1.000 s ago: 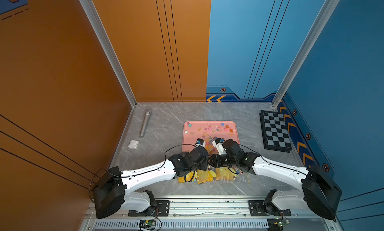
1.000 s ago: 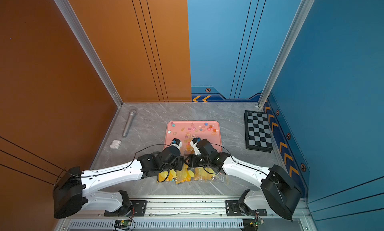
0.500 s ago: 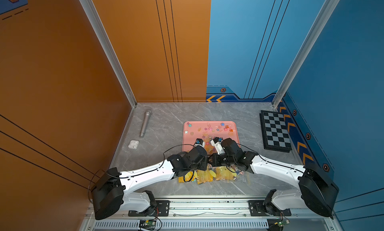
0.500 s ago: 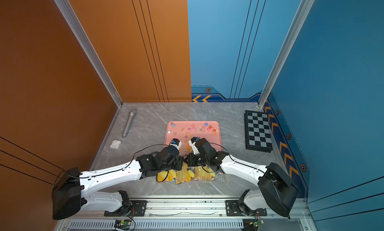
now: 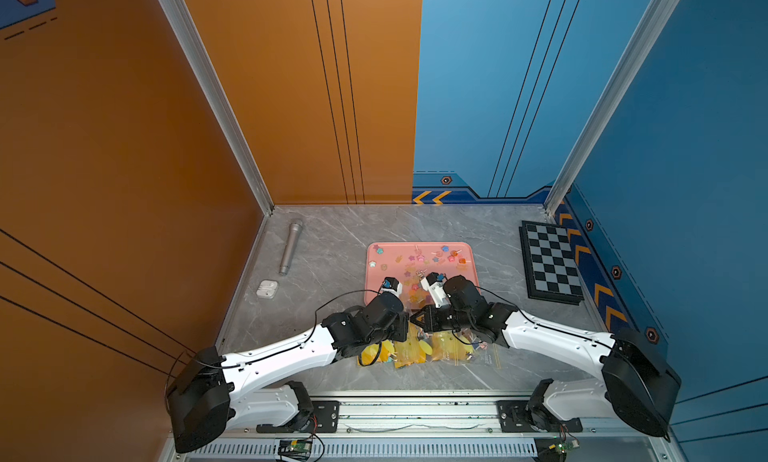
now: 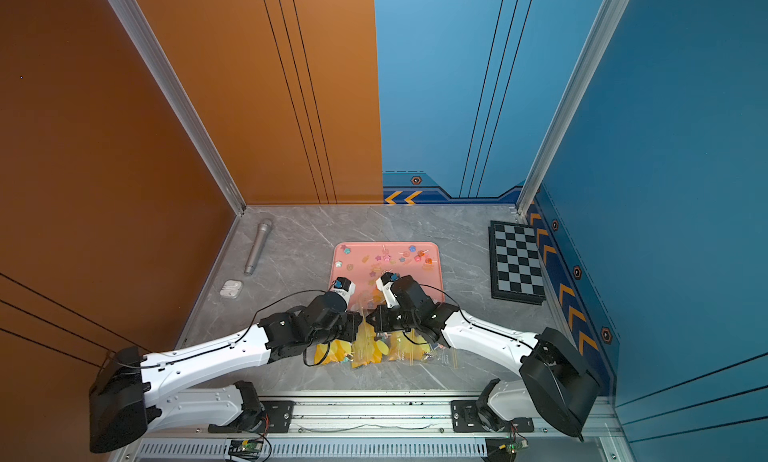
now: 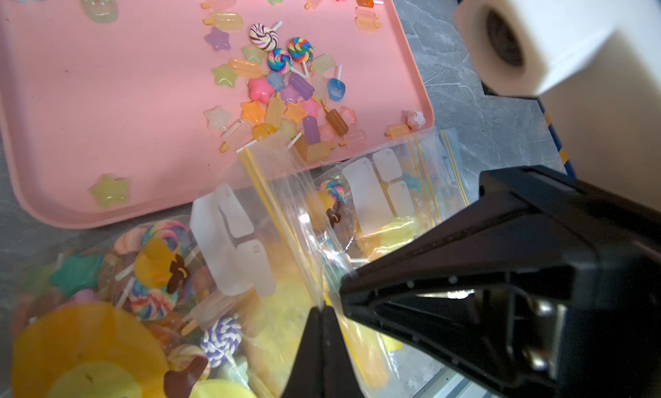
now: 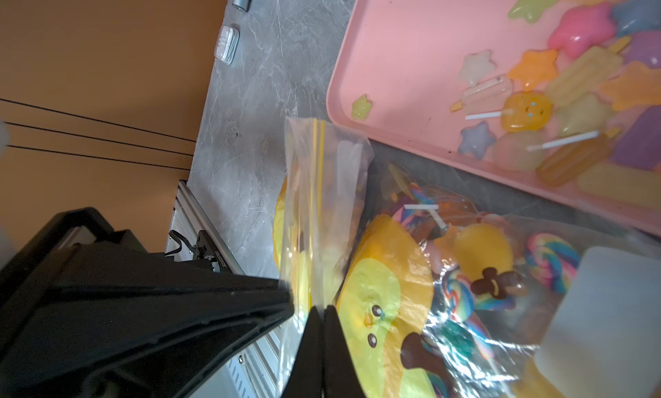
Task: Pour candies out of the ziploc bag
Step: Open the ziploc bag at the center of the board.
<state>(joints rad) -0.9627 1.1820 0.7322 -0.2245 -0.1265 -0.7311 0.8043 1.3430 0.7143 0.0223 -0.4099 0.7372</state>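
Left pincer point(image 7: 323, 308) and right pincer point(image 8: 323, 306) tight on ziploc bag point(image 7: 286, 199), zip strip point(image 7: 255, 171) toward pink tray point(image 7: 107, 110)

Read no word or number anywhere. Saw two orange chevrons point(image 5: 432, 197) on the back wall's blue band point(image 5: 498, 196), pointing left, with a hexagon badge point(image 5: 446, 180) just above. Saw side chevrons point(image 5: 603, 293) and more such badges along the right wall's band. Made out grey print point(image 5: 490, 358) on the bag point(image 5: 446, 350), too small to read. Noted white patches point(image 7: 229, 242) on the bag, one with a tiny unclear mark. Spotted a lettered strip point(image 8: 216, 259) by the rail point(image 8: 186, 206), illegible.
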